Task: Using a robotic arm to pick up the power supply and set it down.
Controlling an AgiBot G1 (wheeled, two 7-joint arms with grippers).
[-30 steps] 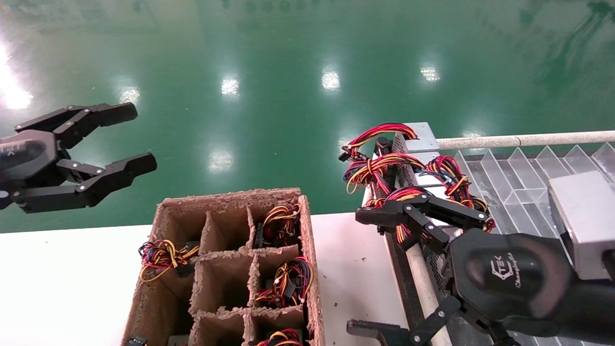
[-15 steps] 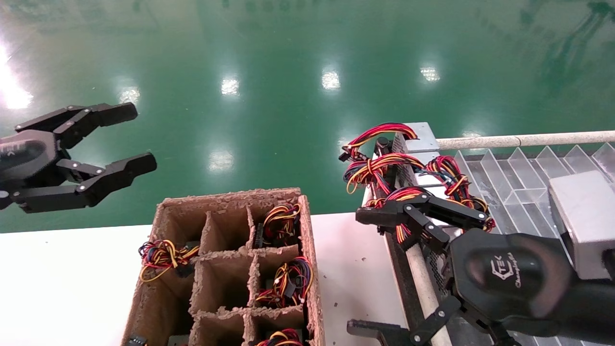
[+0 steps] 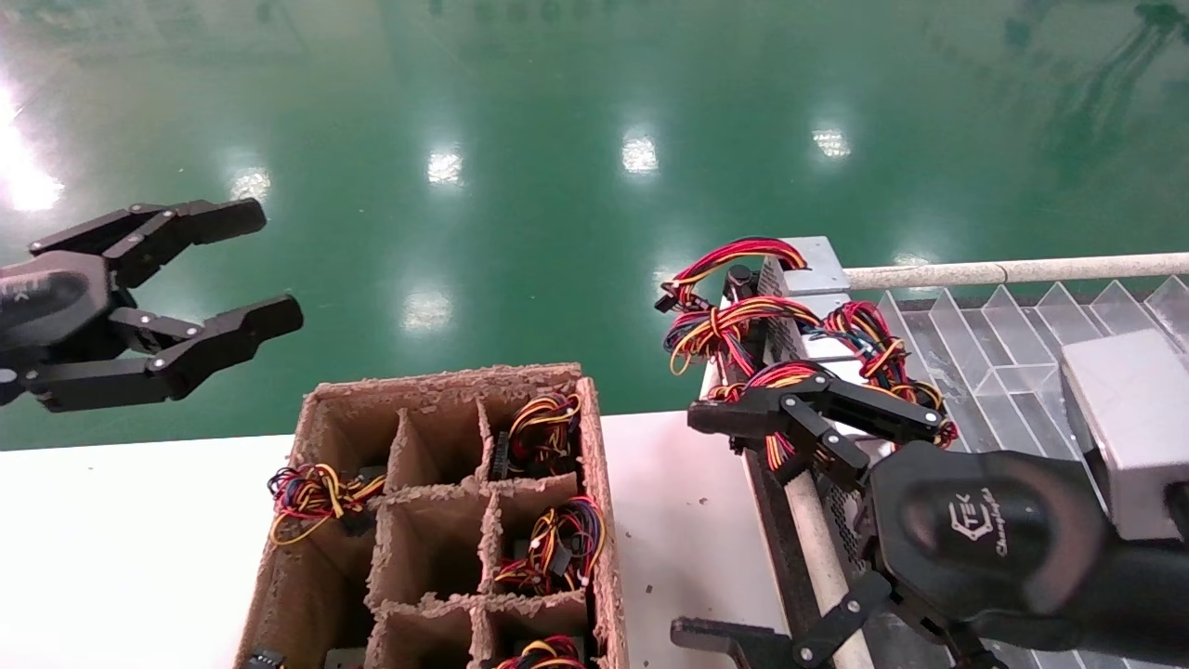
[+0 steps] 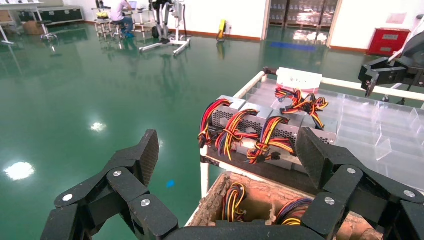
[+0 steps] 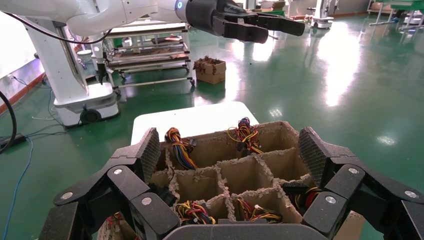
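Head view: right gripper [image 3: 743, 520] spread wide, lower right of frame, nearest power supply [image 3: 817, 358] just above it; left gripper [image 3: 251, 269] open, parked far left

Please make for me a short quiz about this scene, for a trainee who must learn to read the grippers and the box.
1. True or false: the left gripper is shut.
2. The cardboard box stands on: A the green floor, B the white table, C a clear tray.
3. Which gripper is close to the power supplies?

Key: 1 false, it is open; 2 B; 3 the right gripper.
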